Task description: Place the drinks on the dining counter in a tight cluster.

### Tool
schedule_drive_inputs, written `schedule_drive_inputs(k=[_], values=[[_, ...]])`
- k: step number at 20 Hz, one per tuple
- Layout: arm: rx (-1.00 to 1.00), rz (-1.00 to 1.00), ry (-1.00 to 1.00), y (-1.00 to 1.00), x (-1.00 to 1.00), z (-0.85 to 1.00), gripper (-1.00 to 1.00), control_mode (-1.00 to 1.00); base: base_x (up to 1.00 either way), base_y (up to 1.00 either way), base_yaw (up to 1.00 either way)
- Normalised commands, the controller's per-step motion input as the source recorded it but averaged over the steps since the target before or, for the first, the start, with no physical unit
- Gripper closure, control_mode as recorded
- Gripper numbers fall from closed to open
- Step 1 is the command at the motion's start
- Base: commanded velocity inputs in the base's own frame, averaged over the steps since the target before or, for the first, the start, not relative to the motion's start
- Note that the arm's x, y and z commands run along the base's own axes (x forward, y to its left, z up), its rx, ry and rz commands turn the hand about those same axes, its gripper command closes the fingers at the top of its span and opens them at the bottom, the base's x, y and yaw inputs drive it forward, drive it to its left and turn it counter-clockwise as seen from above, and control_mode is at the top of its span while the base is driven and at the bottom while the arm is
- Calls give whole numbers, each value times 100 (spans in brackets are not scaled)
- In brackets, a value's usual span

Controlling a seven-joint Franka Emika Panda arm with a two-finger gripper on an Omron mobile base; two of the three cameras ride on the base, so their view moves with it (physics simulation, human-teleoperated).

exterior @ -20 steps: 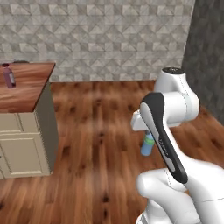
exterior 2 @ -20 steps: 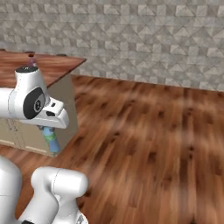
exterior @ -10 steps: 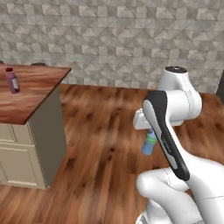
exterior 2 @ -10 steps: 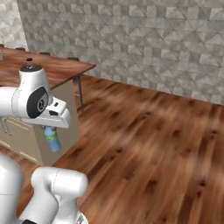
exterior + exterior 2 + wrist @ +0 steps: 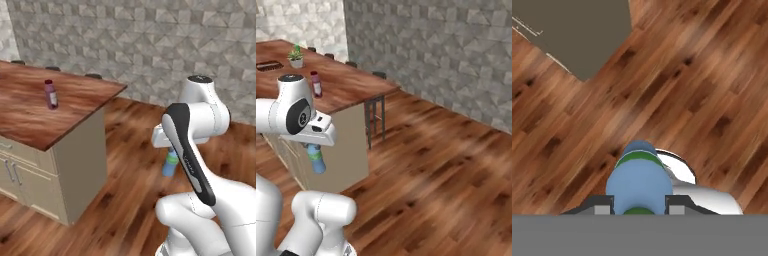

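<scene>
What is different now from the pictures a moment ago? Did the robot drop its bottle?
No. The base has driven, so the whole view shifted: the long reddish-brown wood counter with the purple-capped bottle standing on it now looks nearer. That is camera motion; the bottle itself did not move. The gripper stays shut on the small light-blue bottle, hanging above the wood floor.

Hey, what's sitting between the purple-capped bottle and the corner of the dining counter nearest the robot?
Nothing: in the left base view, bare wood runs from the purple-capped bottle to that corner of the dining counter.
</scene>
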Motion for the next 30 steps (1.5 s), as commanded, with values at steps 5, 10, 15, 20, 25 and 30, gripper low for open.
schedule_drive_inputs(k=[5, 10, 15, 20, 25, 30], values=[[0, 0, 0, 0, 0, 0, 100, 100, 100, -50, 56], [0, 0, 0, 0, 0, 0, 100, 100, 100, -53, 51], [0, 0, 0, 0, 0, 0, 100, 100, 100, -50, 48], [0, 0, 0, 0, 0, 0, 100, 100, 95, -37, 40], [0, 0, 0, 0, 0, 0, 100, 100, 71, -29, 33], [0, 0, 0, 0, 0, 0, 100, 100, 27, -15, 27]])
